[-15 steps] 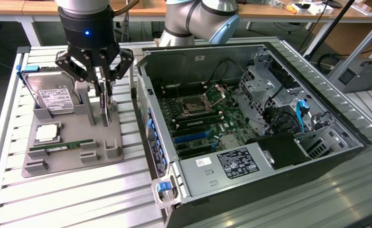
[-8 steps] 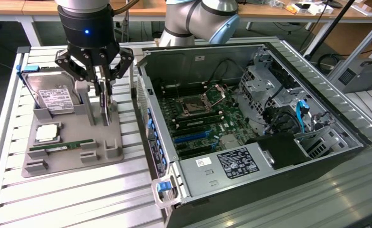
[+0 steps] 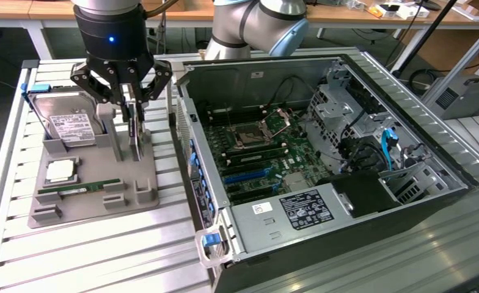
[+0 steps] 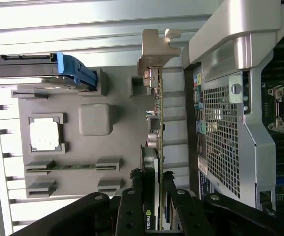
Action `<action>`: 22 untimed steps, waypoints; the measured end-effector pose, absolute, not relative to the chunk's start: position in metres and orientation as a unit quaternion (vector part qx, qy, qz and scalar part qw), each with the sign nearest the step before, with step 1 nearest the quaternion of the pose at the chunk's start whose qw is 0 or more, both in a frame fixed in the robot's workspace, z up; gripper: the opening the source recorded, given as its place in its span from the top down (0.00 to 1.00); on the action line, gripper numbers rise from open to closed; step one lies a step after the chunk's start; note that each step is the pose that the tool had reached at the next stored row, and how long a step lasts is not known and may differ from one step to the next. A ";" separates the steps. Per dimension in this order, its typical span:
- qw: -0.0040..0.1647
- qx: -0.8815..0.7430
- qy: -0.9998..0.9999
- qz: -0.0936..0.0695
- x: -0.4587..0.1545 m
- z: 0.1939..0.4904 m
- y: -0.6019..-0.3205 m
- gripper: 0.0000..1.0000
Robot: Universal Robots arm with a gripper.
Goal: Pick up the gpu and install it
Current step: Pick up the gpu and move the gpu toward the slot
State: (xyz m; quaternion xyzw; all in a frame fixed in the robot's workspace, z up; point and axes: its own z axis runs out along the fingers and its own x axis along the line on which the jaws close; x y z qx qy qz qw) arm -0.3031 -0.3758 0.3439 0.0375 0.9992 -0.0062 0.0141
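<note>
Your gpu [image 3: 135, 139] stands on its edge over the gray tray [image 3: 93, 207], just beside the outer wall of the open computer case [image 3: 321, 152]. In the wrist view you see the card [image 4: 159, 113] edge-on, a thin line with small parts along one face. Its silvery bracket [image 4: 155, 49] is at the end away from the gripper.

Your gripper [image 3: 130, 113] comes straight down on the card from above. The fingers [image 4: 169, 184] are drawn in most of the way, one on each face of the card, and they have hold of it. You cannot tell whether the lower edge of the card still touches the tray or hangs just clear of it.

On the same tray, toward the exterior view's left, you have a hard drive [image 3: 68, 122] with a white label, propped up at the far end. Nearer the camera a square processor chip [image 3: 62, 171] sits in its pocket. A narrow green memory stick [image 3: 80, 186] stands on its long edge between two holders.

The tray rests on a slatted metal table [image 3: 101, 256]. The case lies on its side next to it with the motherboard [image 3: 264, 152] facing up. The arm [image 3: 256, 24] rises behind the case.
</note>
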 end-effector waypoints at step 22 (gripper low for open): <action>0.014 0.038 0.999 -0.006 -0.303 0.354 -0.376 0.73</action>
